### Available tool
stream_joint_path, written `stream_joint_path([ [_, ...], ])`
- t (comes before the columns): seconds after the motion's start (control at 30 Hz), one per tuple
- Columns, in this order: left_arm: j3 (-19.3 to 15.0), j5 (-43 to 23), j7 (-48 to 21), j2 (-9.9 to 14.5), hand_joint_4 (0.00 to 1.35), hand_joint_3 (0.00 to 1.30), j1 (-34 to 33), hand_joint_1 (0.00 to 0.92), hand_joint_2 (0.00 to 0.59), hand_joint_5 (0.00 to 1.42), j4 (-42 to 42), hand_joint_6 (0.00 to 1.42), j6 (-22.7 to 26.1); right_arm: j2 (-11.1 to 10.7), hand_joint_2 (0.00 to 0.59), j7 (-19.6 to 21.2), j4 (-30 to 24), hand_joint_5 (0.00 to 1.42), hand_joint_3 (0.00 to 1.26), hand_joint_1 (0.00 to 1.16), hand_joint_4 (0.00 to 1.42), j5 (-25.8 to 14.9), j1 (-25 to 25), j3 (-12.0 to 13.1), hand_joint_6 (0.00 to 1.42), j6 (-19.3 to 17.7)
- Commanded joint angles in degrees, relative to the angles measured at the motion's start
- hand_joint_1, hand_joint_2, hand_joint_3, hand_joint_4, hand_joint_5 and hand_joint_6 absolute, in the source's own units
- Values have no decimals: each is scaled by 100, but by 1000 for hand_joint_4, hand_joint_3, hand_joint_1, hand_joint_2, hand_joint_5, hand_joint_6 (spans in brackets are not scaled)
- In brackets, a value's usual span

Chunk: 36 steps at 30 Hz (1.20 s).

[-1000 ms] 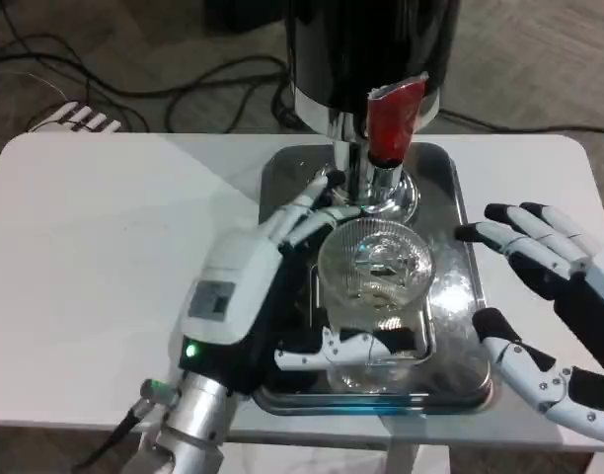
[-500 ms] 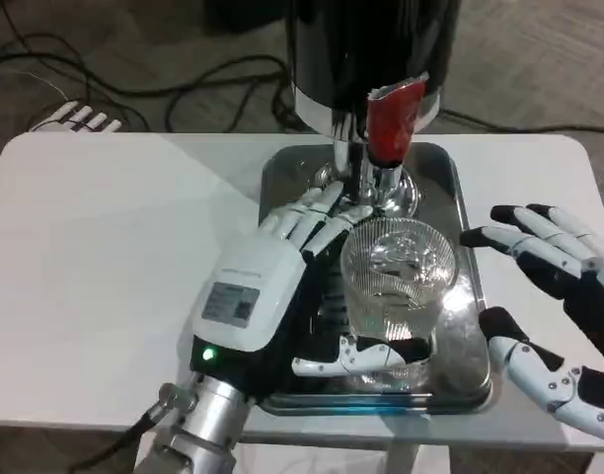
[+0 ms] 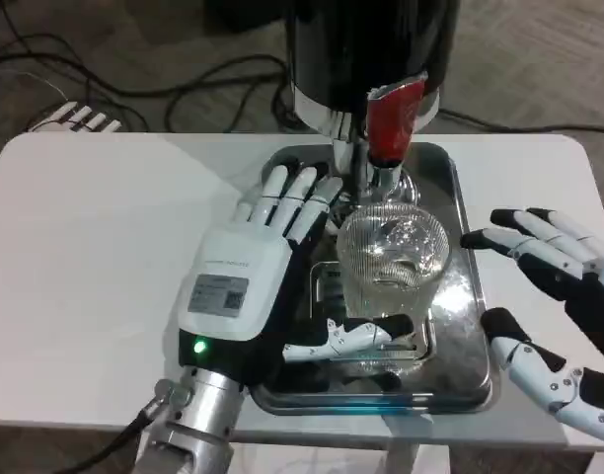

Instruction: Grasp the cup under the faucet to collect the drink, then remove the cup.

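The cup (image 3: 392, 265) — a clear ribbed glass — stands on the metal tray (image 3: 470, 296), just below the faucet (image 3: 373, 168) with its red tag (image 3: 394, 117). It looks rigid and breakable; best gripped around the ribbed wall at mid-height. The left hand (image 3: 253, 286) lies beside the cup with fingers extended and loose, thumb crossing the cup's base — whether it touches is unclear. The right hand (image 3: 544, 296), on the cup's other side, is spread and empty. The liquid level is hard to read.
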<state>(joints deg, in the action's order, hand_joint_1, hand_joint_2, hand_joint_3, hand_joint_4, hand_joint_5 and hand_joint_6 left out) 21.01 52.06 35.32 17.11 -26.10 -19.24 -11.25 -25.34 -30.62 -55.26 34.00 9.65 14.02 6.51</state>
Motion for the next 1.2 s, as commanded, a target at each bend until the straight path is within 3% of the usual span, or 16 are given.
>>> stream_joint_path([
  [0.03, -42, -55, -45, 44, 0, 184, 122, 223, 35, 29, 84, 142, 72, -53, 521, -8, -65, 36, 170, 179, 62, -80, 13, 10, 268, 40],
  [0.63, -392, -433, -152, 435, 0, 209, 663, 184, 0, 40, 677, 144, -262, -28, 514, 85, 215, 26, 165, 157, 64, -42, -231, -179, 267, 135],
  [0.73, -479, -540, -180, 492, 0, 210, 776, 139, 0, 40, 814, 144, -400, -25, 505, 101, 267, 26, 165, 134, 64, -17, -284, -220, 267, 168],
  [0.93, -836, -857, -280, 712, 0, 218, 1180, 99, 0, 40, 1302, 156, -797, -23, 505, 166, 337, 26, 165, 121, 64, 133, -361, -280, 267, 210],
  [1.2, -1671, -1456, -540, 1037, 0, 261, 1877, 54, 0, 94, 2197, 174, -1396, 17, 490, 221, 429, 26, 165, 104, 57, 383, -482, -480, 264, 293],
])
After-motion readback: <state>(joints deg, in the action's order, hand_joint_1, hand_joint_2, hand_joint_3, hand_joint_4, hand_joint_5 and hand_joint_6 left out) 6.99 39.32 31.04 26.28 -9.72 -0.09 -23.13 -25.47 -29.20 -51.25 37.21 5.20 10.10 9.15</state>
